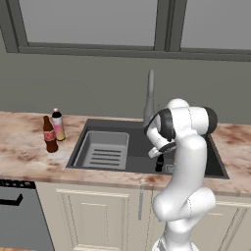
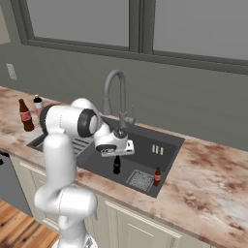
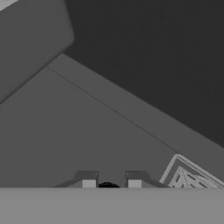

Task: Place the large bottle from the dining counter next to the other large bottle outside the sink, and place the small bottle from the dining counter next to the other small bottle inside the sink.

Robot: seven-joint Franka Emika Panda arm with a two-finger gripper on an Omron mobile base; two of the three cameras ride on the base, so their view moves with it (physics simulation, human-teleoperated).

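Note:
My gripper (image 2: 116, 156) hangs low inside the dark sink (image 2: 169, 141), shut on the neck of the small all-black bottle (image 2: 116, 166). That bottle (image 1: 159, 164) stands upright just under the hand; whether it touches the basin floor I cannot tell. In the hand view its black top (image 3: 108, 187) sits between the fingertips (image 3: 89, 183). The other small bottle (image 2: 157, 177), brown with a red label, stands in the basin's front right corner. The brown red-labelled large bottle (image 1: 49, 135) stands on the wall counter left of the sink, beside the pinkish white-capped bottle (image 1: 59, 125). The dining counter is out of view.
A light grey ribbed tray (image 1: 105, 149) fills the sink's left half. The tall metal faucet (image 2: 116, 92) rises behind the basin, close to the arm. A square drain grate (image 2: 140, 180) lies in the floor between the two small bottles. Windows run above the back wall.

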